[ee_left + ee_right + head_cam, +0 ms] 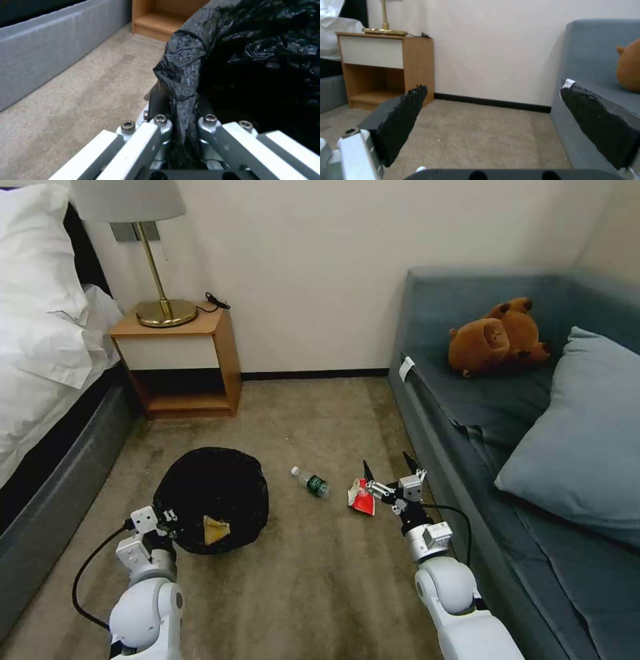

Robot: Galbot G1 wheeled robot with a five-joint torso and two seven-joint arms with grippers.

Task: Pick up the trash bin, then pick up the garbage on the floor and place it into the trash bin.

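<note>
Gripping the round trash bin [212,500] by its crinkled black bag liner with our left gripper [162,515] clamped on the rim, our right gripper [393,468] spread wide, red-and-white packet [362,497] just beside its fingers, small clear green-labelled bottle [311,481] farther left on the beige carpet [320,593].

Count: one round bin lined with crinkled black plastic [212,493]; one yellow wrapper [215,529] inside it; one small clear green-labelled bottle [311,481]; one red-and-white packet [362,497]; one brown plush toy [497,337]; one grey pillow.
</note>
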